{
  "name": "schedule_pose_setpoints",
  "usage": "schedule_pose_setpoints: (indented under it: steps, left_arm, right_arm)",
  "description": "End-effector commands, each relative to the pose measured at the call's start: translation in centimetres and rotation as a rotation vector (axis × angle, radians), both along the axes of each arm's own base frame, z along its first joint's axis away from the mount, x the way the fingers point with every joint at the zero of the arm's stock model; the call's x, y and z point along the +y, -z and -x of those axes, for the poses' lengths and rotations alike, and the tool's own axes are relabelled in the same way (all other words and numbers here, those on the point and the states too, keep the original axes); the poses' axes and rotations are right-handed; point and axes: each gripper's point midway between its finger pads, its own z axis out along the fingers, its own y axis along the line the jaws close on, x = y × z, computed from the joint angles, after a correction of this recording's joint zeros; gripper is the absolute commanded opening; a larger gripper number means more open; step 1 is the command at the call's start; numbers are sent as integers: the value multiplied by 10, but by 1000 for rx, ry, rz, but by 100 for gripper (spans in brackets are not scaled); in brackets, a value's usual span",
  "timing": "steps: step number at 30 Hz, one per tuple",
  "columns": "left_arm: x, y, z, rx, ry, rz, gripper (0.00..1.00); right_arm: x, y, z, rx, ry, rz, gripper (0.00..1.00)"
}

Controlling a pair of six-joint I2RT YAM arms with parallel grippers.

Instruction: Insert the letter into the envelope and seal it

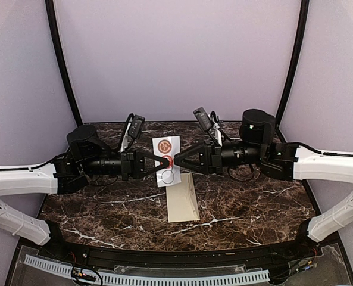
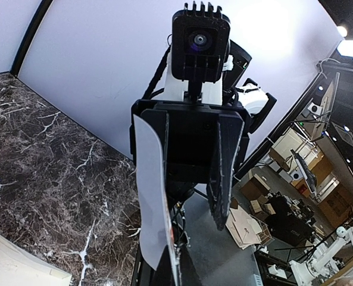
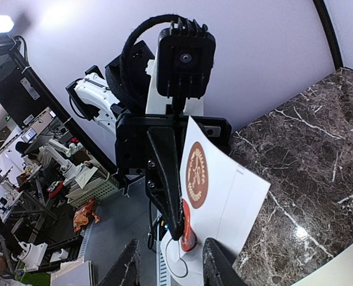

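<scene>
The dark marble table carries one loose thing, the cream envelope. It lies flat with its long axis running roughly from the near edge toward the back wall. The letter shows in no view. Judging by that, it is probably already inside the envelope, and sealing is what is left. Both arms reach inward and meet in mid-air above the far end of the envelope, which sits below the meeting point and a little to the right arm's side. Between them stands a white sticker sheet, held upright and almost edge-on to the left wrist camera. Its printed face is turned toward the right arm and its blank back toward the left. The left hand looks closed on this sheet, with one dark finger laid along the printed face. The right hand holds nothing. Its fingers are only partly open on either side of the sheet's lower corner. A red round seal sits near the left finger's tip and faces the right hand, which is better placed to pick it and carry it down to the envelope.
</scene>
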Motion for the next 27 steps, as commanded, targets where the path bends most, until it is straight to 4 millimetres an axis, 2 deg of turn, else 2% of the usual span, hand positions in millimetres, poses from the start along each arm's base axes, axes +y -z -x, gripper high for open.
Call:
schedule_pose_setpoints:
  steps: [1, 8, 17, 27]
  left_arm:
    - [0, -14, 2, -27, 18, 39, 0]
    - [-1, -13, 2, -23, 20, 36, 0]
    - [-1, -13, -1, -21, 3, 30, 0]
    - [0, -13, -2, -23, -6, 28, 0]
  right_arm:
    - [5, -20, 6, -37, -41, -56, 32]
    - [8, -20, 10, -40, -65, -57, 28]
    - [9, -17, 10, -35, -65, -47, 17]
    - [11, -10, -6, -17, 25, -1, 12]
